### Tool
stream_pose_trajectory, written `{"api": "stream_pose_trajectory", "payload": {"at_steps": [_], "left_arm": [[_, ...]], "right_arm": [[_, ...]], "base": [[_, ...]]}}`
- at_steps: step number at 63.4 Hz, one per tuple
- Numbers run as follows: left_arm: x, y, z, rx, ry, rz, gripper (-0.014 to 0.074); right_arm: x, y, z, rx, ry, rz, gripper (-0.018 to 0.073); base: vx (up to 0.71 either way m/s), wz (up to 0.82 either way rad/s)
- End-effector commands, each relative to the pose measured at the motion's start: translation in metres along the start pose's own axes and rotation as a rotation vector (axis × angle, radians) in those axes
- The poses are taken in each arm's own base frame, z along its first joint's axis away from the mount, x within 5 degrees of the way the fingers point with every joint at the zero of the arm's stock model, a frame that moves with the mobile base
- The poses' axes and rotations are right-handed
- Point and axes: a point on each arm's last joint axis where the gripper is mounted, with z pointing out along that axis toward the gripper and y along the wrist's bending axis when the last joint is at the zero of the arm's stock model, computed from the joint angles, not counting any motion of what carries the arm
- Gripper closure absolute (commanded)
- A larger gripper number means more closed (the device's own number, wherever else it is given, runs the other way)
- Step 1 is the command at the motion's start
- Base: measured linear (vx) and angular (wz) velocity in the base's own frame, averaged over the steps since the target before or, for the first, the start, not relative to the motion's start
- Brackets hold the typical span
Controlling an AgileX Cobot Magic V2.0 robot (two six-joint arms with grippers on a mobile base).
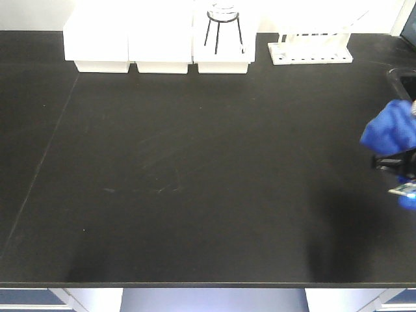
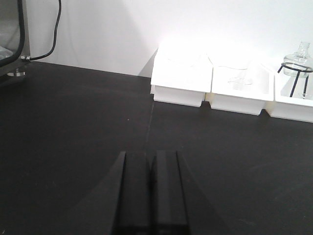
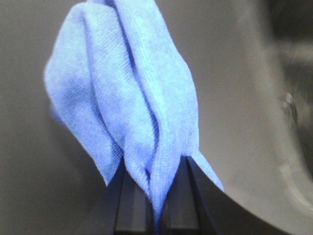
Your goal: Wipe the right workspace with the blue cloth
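The blue cloth (image 1: 390,132) hangs bunched at the far right edge of the front view, above a black benchtop (image 1: 195,182). My right gripper (image 1: 394,158) is shut on it. In the right wrist view the blue cloth (image 3: 132,93) fills the middle in soft folds, and its lower end is pinched in the right gripper (image 3: 155,171). My left gripper (image 2: 150,157) is shut with nothing in it, well above the black top. It does not show in the front view. The right workspace is in view.
Three white bins (image 1: 159,39) line the back edge of this bench, one holding a glass flask on a wire stand (image 1: 223,26). A white test-tube rack (image 1: 311,51) stands to their right. A dark basin rim (image 1: 402,79) sits at the right edge. A cable (image 2: 57,29) hangs far left.
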Motion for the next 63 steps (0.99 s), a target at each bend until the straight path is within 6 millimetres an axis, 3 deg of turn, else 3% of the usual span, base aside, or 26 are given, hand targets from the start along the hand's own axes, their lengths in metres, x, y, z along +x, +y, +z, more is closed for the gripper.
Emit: {"api": "stream_pose_trajectory", "payload": {"at_steps": [1,16,30,43,63], "left_arm": [[0.002,0.0,0.0,0.013,-0.068,-0.015,0.0602],[0.002,0.0,0.0,0.013,-0.068,-0.015,0.0602],[0.002,0.0,0.0,0.013,-0.068,-0.015,0.0602],[0.002,0.0,0.0,0.013,-0.068,-0.015,0.0602],[0.002,0.0,0.0,0.013,-0.068,-0.015,0.0602]], "right_arm": [[-0.015,-0.006,-0.029,0.006,-0.112,0.02,0.0564],[-0.01,-0.014,-0.086,-0.017,-0.205,0.034,0.0561],[0.007,-0.012,-0.119,-0.101,-0.189,-0.019,0.056],[0.013,-0.01,-0.13,-0.157,-0.189,0.041,0.056],[0.018,-0.01,-0.129,-0.155,-0.134,0.043,0.0559]], "base": [[0.0,0.0],[0.0,0.0],[0.0,0.0],[0.0,0.0],[0.0,0.0]]}}
